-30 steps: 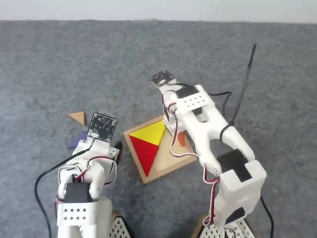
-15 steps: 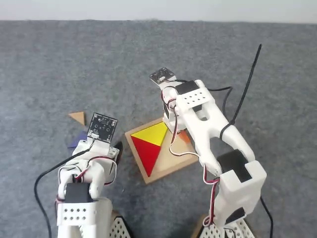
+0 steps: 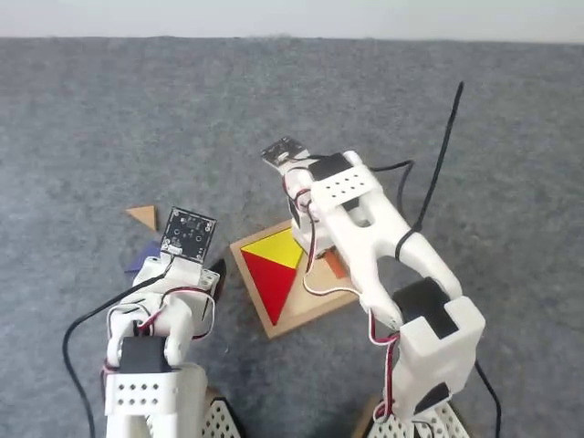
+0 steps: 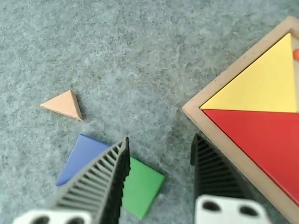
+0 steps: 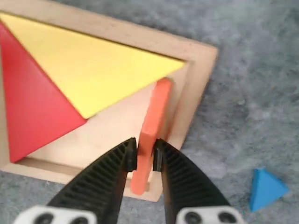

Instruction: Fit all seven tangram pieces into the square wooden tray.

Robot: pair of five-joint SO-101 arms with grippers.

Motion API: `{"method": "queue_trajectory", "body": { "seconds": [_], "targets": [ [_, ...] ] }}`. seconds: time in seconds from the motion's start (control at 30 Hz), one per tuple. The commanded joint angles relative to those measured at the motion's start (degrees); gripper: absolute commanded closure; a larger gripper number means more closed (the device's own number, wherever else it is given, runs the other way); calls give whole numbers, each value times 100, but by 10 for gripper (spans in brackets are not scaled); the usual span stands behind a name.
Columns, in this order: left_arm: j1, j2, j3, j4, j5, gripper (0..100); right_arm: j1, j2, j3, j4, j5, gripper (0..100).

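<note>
1. Since the earlier high frames, the right arm (image 3: pixel 351 196) has swung a little toward the left arm's side above the tray, while the left arm (image 3: pixel 151 338) has kept its place.
2. High view: the right arm reaches over the square wooden tray (image 3: pixel 306 308). The yellow triangle (image 3: pixel 274 246) and the red triangle (image 3: pixel 272 278) lie flat in the tray. An orange piece (image 3: pixel 334 265) peeks out just beside the forearm. A tan triangle (image 3: pixel 141 216) lies on the grey mat (image 3: pixel 182 119) ahead of the left arm.
3. Left wrist view: the left gripper (image 4: pixel 159 156) has its jaws spread wide and holds nothing. A green square (image 4: pixel 140 186) lies just beside one finger, and a blue triangle (image 4: pixel 81 156) lies on that finger's far side. The tan triangle sits farther ahead, apart from both. The tray's corner lies just beside the other finger.
4. Right wrist view: the right gripper (image 5: pixel 144 151) is clamped on the orange piece. The piece stands on edge inside the tray along its rim, with its far end near the yellow triangle's tip. A small blue triangle (image 5: pixel 266 189) lies on the mat outside the tray, well apart from the fingers.
</note>
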Motion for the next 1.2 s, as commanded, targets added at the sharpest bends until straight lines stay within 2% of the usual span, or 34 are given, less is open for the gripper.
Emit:
{"method": "queue_trajectory", "body": {
  "seconds": [0.0, 0.13, 0.5, 0.73, 0.97, 1.17],
  "targets": [
    [0, -70, -31, -149, -26, 799, -145, -57, -431, 180, 70, 841],
    [0, -70, -31, -149, -26, 799, -347, -57, -527, 391, 79, 744],
    [0, -70, -22, -149, -18, 799, -505, 31, -484, 338, 141, 786],
    [0, -70, -22, -149, -18, 799, -488, 259, -44, -470, 176, 779],
    [0, -70, -22, -158, -18, 799, -277, 268, 176, -664, 703, 668],
    [0, -70, -22, -158, -26, 799, -295, 259, 440, -1121, 774, 666]
  ]
}}
